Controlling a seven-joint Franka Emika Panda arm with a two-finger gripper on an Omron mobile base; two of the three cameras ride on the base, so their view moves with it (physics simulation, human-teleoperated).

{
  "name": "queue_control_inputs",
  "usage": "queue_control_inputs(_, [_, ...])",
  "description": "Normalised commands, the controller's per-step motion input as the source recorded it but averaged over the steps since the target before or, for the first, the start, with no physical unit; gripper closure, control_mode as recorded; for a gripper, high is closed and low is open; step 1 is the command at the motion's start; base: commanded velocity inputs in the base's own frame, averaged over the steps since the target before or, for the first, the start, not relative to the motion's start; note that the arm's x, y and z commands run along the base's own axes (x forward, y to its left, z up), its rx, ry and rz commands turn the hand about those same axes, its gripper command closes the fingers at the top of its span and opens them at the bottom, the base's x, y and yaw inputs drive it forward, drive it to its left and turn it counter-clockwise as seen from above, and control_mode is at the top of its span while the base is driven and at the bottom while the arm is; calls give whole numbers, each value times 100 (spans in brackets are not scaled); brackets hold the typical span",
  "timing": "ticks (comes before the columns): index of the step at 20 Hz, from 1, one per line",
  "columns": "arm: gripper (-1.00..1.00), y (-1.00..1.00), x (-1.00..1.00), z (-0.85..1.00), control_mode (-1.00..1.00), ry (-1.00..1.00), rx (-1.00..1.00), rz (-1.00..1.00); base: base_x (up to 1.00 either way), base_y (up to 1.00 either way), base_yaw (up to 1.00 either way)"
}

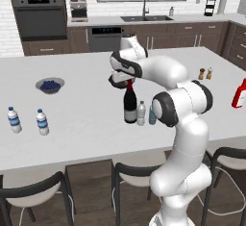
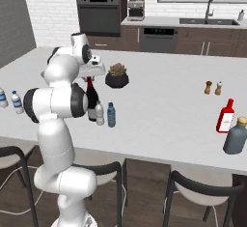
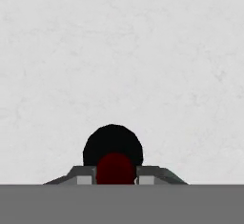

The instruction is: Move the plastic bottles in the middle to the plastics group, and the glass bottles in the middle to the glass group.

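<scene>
— Right, state of the fingers (image 3: 115,180)?
— Closed on the red foil neck of the dark wine bottle (image 1: 129,106), gripped from above; the hand view looks straight down at the red top between the two tips.
— Position of that bottle?
— Upright on the white surface (image 1: 86,124), mid-island, base apparently down. Just beside it stand the clear greyish bottle (image 1: 141,114) and the teal bottle (image 2: 111,115), close together.
— The plastics group?
— Two blue-labelled water bottles (image 1: 42,122), well apart from the middle cluster, toward the left end, near a bowl of blueberries (image 1: 50,85).
— The glass group?
— A red bottle (image 2: 226,116) with a white patch at the far right end, beside a grey jug (image 2: 236,136). A potted succulent (image 2: 117,75) sits behind the arm.
</scene>
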Motion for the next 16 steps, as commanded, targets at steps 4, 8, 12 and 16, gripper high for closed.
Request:
queue_control_inputs(4, [100,3,-40,10,-100,0,10,-3,0,0,0])
queue_control_inputs(8, [100,1,-61,25,-100,0,15,-2,0,0,0])
queue_control_inputs(12, [100,11,-64,16,-100,0,17,-2,0,0,0])
queue_control_inputs(16, [100,16,-75,20,-100,0,10,0,0,0,0])
